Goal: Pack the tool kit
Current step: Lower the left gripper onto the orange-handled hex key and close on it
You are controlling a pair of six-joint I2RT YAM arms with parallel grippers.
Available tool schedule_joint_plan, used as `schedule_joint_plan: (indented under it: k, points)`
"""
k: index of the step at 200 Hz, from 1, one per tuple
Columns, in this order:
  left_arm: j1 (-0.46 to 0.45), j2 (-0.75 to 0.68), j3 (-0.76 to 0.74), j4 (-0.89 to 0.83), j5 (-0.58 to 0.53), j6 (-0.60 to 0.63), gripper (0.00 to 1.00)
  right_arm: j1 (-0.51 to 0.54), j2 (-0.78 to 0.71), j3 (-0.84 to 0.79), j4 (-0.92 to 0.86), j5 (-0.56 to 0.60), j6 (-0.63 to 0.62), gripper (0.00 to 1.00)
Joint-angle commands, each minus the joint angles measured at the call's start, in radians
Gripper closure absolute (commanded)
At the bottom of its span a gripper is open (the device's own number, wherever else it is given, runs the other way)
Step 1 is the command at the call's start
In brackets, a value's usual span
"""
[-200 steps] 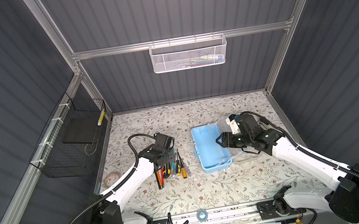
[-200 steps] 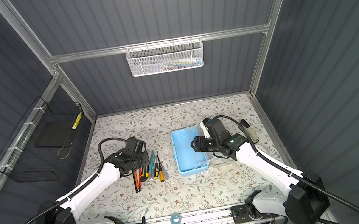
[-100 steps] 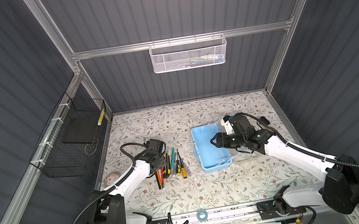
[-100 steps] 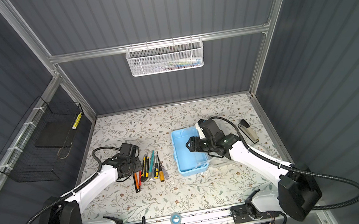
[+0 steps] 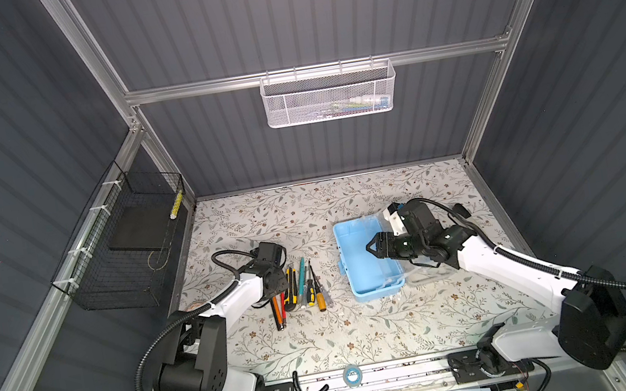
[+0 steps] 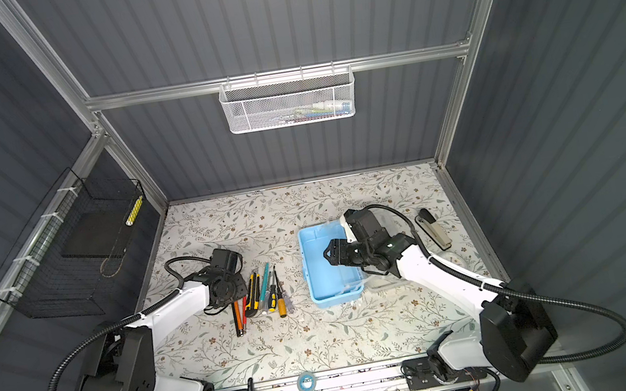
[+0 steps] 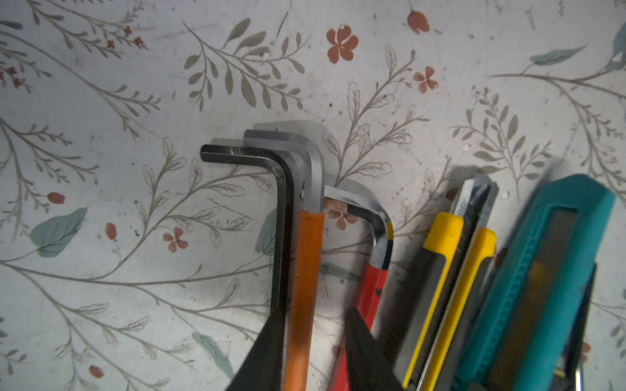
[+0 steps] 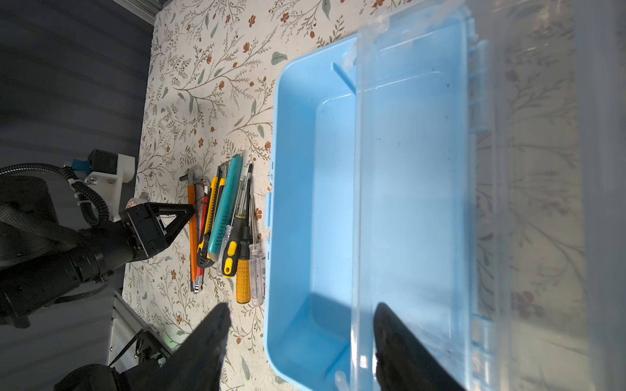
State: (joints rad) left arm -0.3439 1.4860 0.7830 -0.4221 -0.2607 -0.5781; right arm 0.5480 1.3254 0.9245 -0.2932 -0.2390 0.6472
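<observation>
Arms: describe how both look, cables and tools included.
Left arm and right arm: white link shells, black joints and bases, a black corrugated cable looping outside each. Left tool and right tool: black, with tapered triangular fingers.

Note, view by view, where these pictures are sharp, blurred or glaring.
Left wrist view: hex keys sharp, gripper fingers close to the lens blurred. Right wrist view: lid hazy and out of focus, tools sharp. Both top views: sharp overall, with a bright patch on the table near its front edge.
</observation>
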Motion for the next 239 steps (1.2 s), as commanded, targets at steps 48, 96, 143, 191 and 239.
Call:
schedule_joint_plan:
  k: [48, 96, 143, 191, 239]
  points:
    - [0.012, 0.061, -0.008, 0.018, 0.011, 0.035, 0.74, 0.005, 0.031, -0.015, 0.015, 0.016, 0.001, 0.32]
    - [0.013, 0.089, 0.011, 0.015, 0.003, 0.049, 0.77, 0.005, 0.040, -0.018, 0.024, 0.016, 0.005, 0.32]
    - [0.013, 0.092, 0.009, 0.016, -0.001, 0.049, 0.85, 0.005, 0.052, -0.017, 0.032, 0.009, 0.008, 0.32]
    - [0.013, 0.082, 0.026, -0.005, -0.022, 0.060, 1.00, 0.005, 0.054, -0.020, 0.041, 0.016, 0.014, 0.32]
    - [0.013, -0.031, 0.076, -0.078, -0.032, 0.080, 1.00, 0.004, 0.048, -0.030, 0.076, -0.007, 0.027, 0.32]
